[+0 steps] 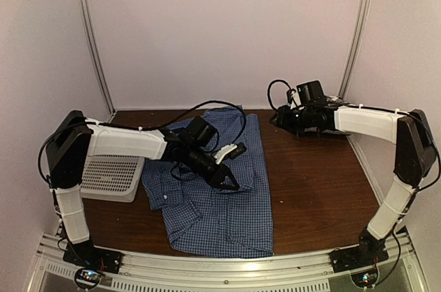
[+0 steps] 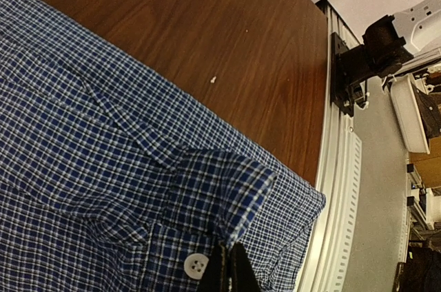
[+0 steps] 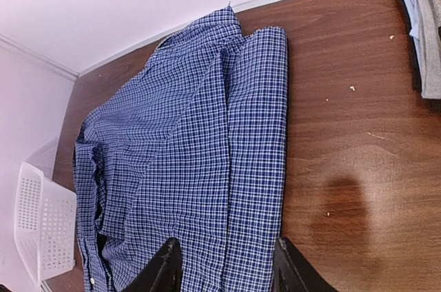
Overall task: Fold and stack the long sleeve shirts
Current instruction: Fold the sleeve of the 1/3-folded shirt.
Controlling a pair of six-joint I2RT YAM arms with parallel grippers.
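Soft, dim light is cast from above, so that the walls [image 1: 220,30] are tinted pinkish and the table [image 1: 310,182] is left dark, a glare is caught on the front rail [image 1: 248,266], the checks of the blue shirt [image 2: 103,168] are rendered sharp, and the corner posts [image 1: 93,37] are bowed by the lens.

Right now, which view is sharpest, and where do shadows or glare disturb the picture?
Left wrist view: sharpest, the blue shirt checks crisp, the left gripper blurred. Right wrist view: clear, with a dark shadow on the table. Top external view: dim, soft, wall rails bent by the lens, glare on the front rail.
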